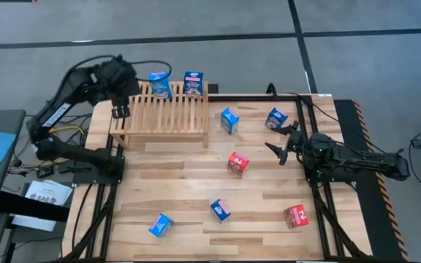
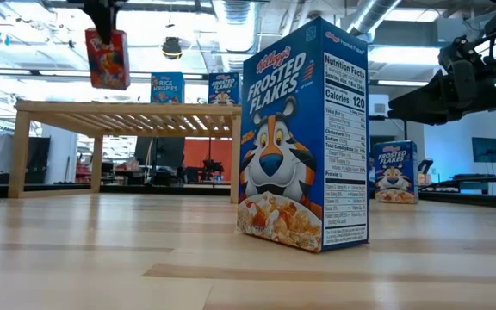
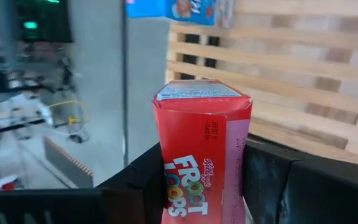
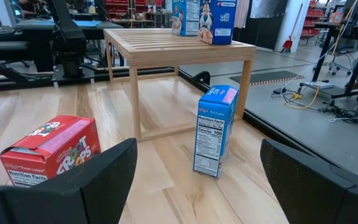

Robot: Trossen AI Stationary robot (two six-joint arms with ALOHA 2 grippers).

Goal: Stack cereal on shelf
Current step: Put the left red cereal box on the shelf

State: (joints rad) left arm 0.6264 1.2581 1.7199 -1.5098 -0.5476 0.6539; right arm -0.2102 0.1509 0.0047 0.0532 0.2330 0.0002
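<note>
My left gripper (image 1: 120,110) hovers at the left end of the shelf (image 1: 163,109), shut on a red cereal box (image 3: 201,149). In the low view this box (image 2: 108,58) hangs higher than the shelf's slatted top (image 2: 127,108). Two blue boxes (image 1: 159,84) (image 1: 194,82) stand on their bases along the shelf's far edge. Several more lie on the table: blue ones (image 1: 229,120) (image 1: 276,117) (image 1: 221,210) and red ones (image 1: 237,163) (image 1: 296,215). My right gripper (image 1: 283,143) waits open at the table's right, level above the tabletop, touching nothing. My left gripper pinches the red box between its two fingers (image 3: 135,186), which sit on two opposite sides (image 3: 168,180) near one end of the box. The fingers come slanting down from above. The box hangs below them, nearly upright and lifted clear of shelf and table.
A blue box (image 4: 215,130) stands upright near the shelf's right legs, with a red one (image 4: 48,149) lying close to my right gripper. A large blue box (image 2: 304,138) fills the middle of the low view. Bare planks show between the boxes (image 1: 174,175).
</note>
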